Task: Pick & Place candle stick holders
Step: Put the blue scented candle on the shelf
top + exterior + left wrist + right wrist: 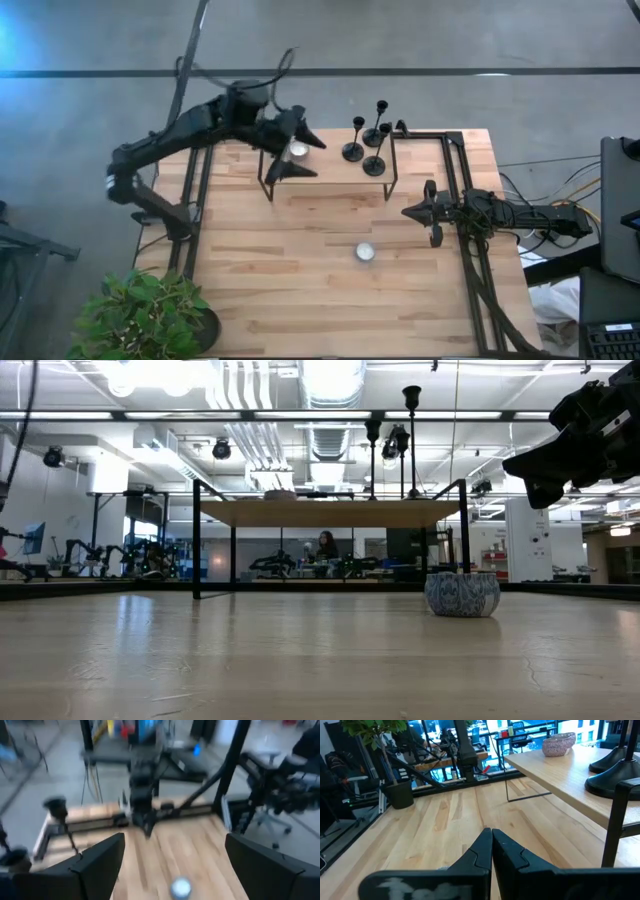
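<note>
Three black candle stick holders [353,150] [378,132] [375,164] stand upright on their round bases on the right part of a small raised wooden shelf [330,185] at the table's far side. They also show in the low view [411,405]. My left gripper [312,158] is open over the shelf's left part, left of the holders. A small white round bowl [298,150] on the shelf lies well below the height of its fingers [181,887]. My right gripper [418,211] is shut and empty above the table, right of the shelf; its fingers show closed in the right wrist view [491,837].
A second small patterned bowl [365,252] sits on the table's middle, nearer than the shelf. The shelf's black frame legs [388,185] stand on the table. A potted plant [140,315] is at the near left corner. Black rails [455,170] run along the table's right side.
</note>
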Robot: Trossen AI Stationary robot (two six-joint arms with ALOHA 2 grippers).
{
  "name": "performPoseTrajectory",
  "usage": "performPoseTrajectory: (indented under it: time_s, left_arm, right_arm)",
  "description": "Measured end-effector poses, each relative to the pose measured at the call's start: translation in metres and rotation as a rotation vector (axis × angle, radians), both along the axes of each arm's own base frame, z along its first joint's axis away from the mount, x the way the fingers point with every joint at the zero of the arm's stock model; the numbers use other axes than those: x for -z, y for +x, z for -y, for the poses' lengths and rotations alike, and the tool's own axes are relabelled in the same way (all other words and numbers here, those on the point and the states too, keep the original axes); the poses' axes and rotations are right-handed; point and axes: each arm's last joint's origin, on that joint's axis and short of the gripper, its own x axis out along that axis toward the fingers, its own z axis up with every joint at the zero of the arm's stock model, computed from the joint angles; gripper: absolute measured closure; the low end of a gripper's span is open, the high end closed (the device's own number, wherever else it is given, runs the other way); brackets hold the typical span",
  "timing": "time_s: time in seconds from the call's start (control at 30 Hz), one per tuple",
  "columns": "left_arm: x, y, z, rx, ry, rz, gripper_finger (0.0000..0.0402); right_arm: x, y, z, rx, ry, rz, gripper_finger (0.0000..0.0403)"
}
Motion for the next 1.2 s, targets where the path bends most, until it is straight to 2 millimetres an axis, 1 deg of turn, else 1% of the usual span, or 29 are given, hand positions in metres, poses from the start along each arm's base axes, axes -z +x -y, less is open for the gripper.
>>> performPoseTrajectory:
  time_s: [0.07,0.13,0.3,0.37,0.43,0.63,0.73,0.8,0.83,0.9,1.0,1.1,1.2]
  left_arm:
    - [0.004,-0.012,0.005,0.000,0.007,0.091,0.0051]
    - [0.012,-0.025,0.009,-0.011,-0.002,0.174,0.0051]
    - [0.052,-0.058,0.020,-0.004,0.021,0.310,0.0051]
    - [0.068,-0.069,0.025,0.007,0.024,0.340,0.0051]
    - [0.089,-0.078,0.028,0.007,0.023,0.330,0.0051]
    - [0.167,-0.088,0.035,0.016,-0.050,0.180,0.0051]
    - [0.200,-0.091,0.041,0.050,-0.017,0.212,0.0051]
    - [0.220,-0.094,0.046,0.080,0.064,0.295,0.0051]
    - [0.228,-0.096,0.047,0.085,0.102,0.351,0.0051]
    - [0.242,-0.103,0.048,0.030,0.137,0.421,0.0051]
    - [0.268,-0.113,0.047,-0.093,0.072,0.414,0.0051]
    - [0.282,-0.122,0.048,-0.145,0.055,0.433,0.0051]
    - [0.291,-0.126,0.048,-0.163,0.054,0.406,0.0051]
  right_arm:
    - [0.000,0.000,0.000,0.000,0.000,0.000,0.0394]
    - [0.000,0.000,0.000,0.000,0.000,0.000,0.0394]
    - [0.000,0.000,0.000,0.000,0.000,0.000,0.0394]
    - [0.000,0.000,0.000,0.001,0.000,0.000,0.0394]
    - [0.000,0.000,0.000,0.000,0.000,0.000,0.0394]
    - [0.000,0.000,0.000,0.000,0.000,0.000,0.0394]
    - [0.000,0.000,0.000,0.000,0.000,0.000,0.0394]
    - [0.000,0.000,0.000,0.000,0.000,0.000,0.0394]
    - [0.000,0.000,0.000,0.000,0.000,0.000,0.0394]
    - [0.000,0.000,0.000,0.000,0.000,0.000,0.0394]
    - [0.000,0.000,0.000,0.000,0.000,0.000,0.0394]
    - [0.000,0.000,0.000,0.000,0.000,0.000,0.0394]
    - [0.000,0.000,0.000,0.000,0.000,0.000,0.0394]
